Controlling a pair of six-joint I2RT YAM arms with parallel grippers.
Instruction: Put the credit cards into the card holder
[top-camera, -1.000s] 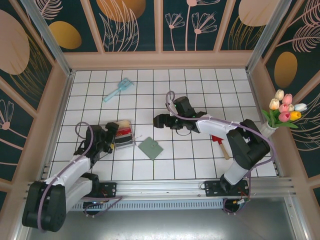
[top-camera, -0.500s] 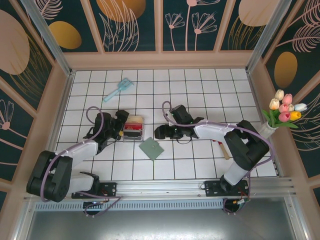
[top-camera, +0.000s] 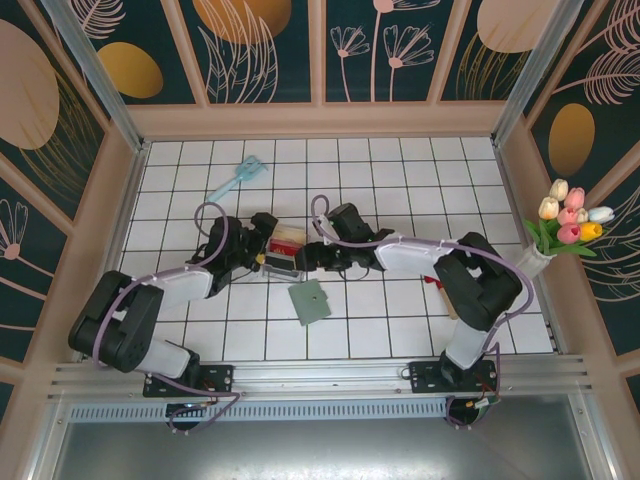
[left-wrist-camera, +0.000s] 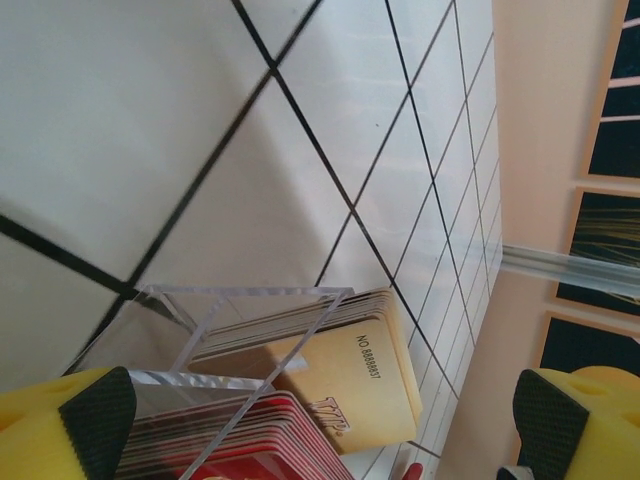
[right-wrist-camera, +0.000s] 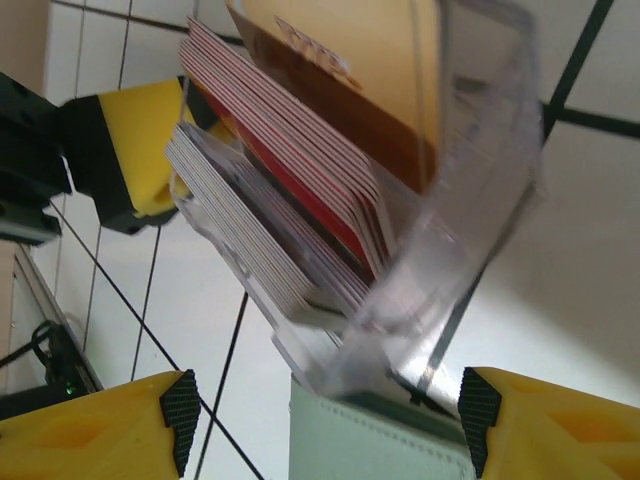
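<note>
Since the earlier frames the left gripper (top-camera: 263, 238) has swung up and to the right across the tiled table (top-camera: 400, 180). The clear box (top-camera: 281, 264) has slid along with it. The right gripper (top-camera: 307, 256) has come in from the right to meet the box, and the card holder (top-camera: 310, 300) has shifted and turned a little.

The box now sits between the two grippers, each just beside one of its sides. The credit cards (top-camera: 285, 243) stand packed on edge inside it. The card holder lies flat and closed on the tiles just in front of the box and the right gripper, apart from the left one.

The left gripper stands wide open, the right one part open, and both clamp nothing. The left wrist view shows a corner of the box reaching in between the yellow fingers, close to one black pad (left-wrist-camera: 95, 415); whether they touch I cannot tell. That view also shows a tan-orange card (left-wrist-camera: 350, 385) with a printed number at the back of the stack, and red cards (left-wrist-camera: 270, 440) in front of it.

The right wrist view gives the other side. The box looks tilted there, with its cards fanned, and hangs just ahead of the open fingers. The sage-green edge of the card holder lies between those fingers, and a yellow finger of the left gripper sits behind the box
</note>
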